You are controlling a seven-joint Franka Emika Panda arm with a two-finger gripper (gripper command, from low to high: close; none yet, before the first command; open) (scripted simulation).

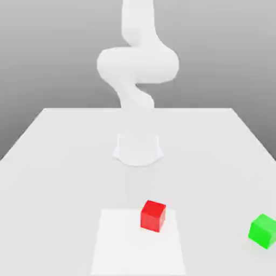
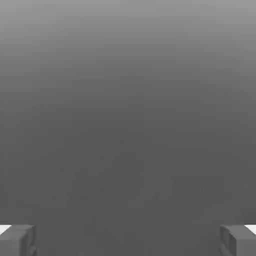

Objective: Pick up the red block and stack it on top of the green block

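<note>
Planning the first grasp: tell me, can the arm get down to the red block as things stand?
Probably yes: the red block sits alone on the table, apart from the green block, and the pincer is open and empty.

White table (image 1: 64, 156): red block (image 1: 153, 215), green block (image 1: 263, 230), well apart.

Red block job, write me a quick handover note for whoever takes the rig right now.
Gripper: open, holding nothing; the fingertips stand wide apart in the hand view.
Red block: on the table, in front of the arm's base, untouched.
Green block: on the table, apart from the red one, toward the exterior view's right.
Done: nothing yet.
Left: grasp the red block, lift it, set it on the green block, release.
</note>
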